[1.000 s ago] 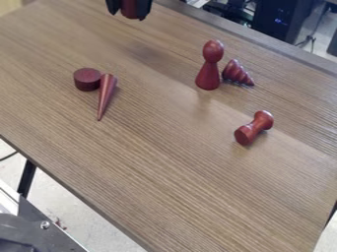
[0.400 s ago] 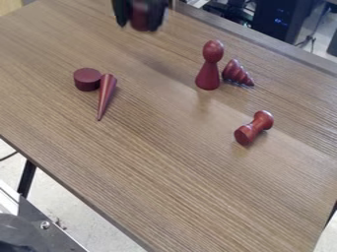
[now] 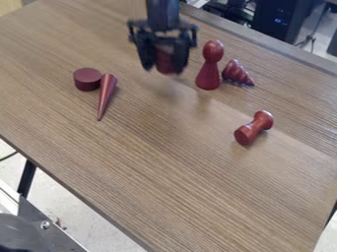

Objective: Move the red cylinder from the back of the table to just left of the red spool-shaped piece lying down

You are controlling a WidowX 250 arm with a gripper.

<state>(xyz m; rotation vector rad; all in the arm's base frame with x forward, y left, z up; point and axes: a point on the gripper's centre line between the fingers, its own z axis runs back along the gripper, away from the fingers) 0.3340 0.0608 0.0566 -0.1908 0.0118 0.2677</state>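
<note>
My black gripper (image 3: 164, 68) hangs above the table's upper middle, shut on a dark red wooden piece (image 3: 167, 60) held between its two fingers. Just to its right stands a red pawn-shaped figure (image 3: 209, 69), upright with a round head. A ridged red cone (image 3: 237, 73) lies on its side beside that figure. Left of the gripper, a short dark red cylinder (image 3: 87, 79) rests by a slim smooth cone (image 3: 107, 96) that lies with its tip toward the front. A spool-shaped red piece (image 3: 254, 128) lies at the right.
The brown wooden table (image 3: 178, 172) has its far edge at the upper right, with dark computer equipment (image 3: 268, 19) behind it. A grey metal part (image 3: 39, 231) stands at the lower left, off the table.
My gripper has come down and to the right from the top edge, bringing the held red piece along. The pieces on the table have not moved.
</note>
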